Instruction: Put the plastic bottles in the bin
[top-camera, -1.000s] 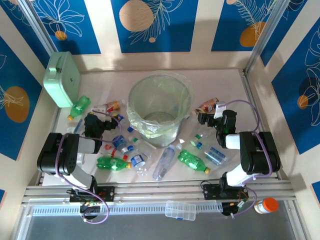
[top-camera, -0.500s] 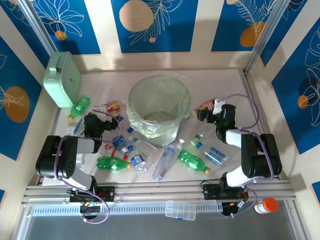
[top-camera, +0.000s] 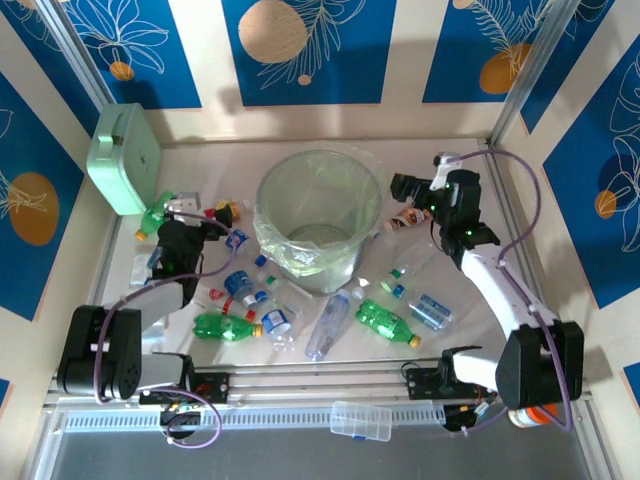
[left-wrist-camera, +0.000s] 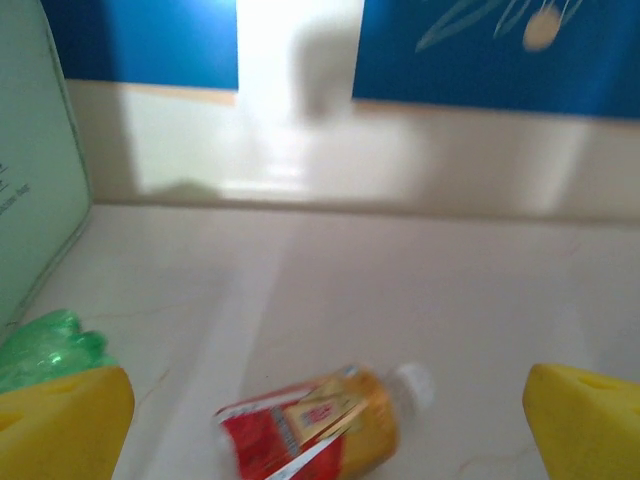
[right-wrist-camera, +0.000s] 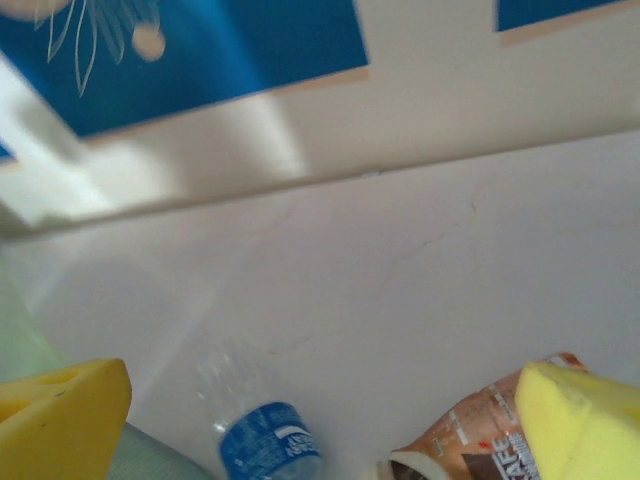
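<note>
The bin (top-camera: 318, 215), a wide translucent bucket with a clear bag liner, stands mid-table. Several plastic bottles lie around its front: a green bottle (top-camera: 225, 326), a second green bottle (top-camera: 385, 322) and a clear bottle (top-camera: 335, 318). My left gripper (top-camera: 205, 212) is open left of the bin. In its wrist view the left gripper (left-wrist-camera: 322, 425) straddles a red-and-yellow labelled bottle (left-wrist-camera: 310, 430) without touching it, and a green bottle (left-wrist-camera: 45, 345) lies beside the left finger. My right gripper (top-camera: 400, 187) is open right of the bin, above a brown-labelled bottle (right-wrist-camera: 480, 430) and a blue-labelled bottle (right-wrist-camera: 265, 445).
A mint-green case (top-camera: 122, 158) leans at the back left and fills the left edge of the left wrist view (left-wrist-camera: 30, 200). A flat clear box (top-camera: 360, 420) lies on the front rail. An orange-lidded jar (top-camera: 540, 412) peeks out by the right arm's base.
Both arms have reached away from their bases. The left gripper moved up. The right gripper swung up and back beside the bin's right rim. Both stayed open.
</note>
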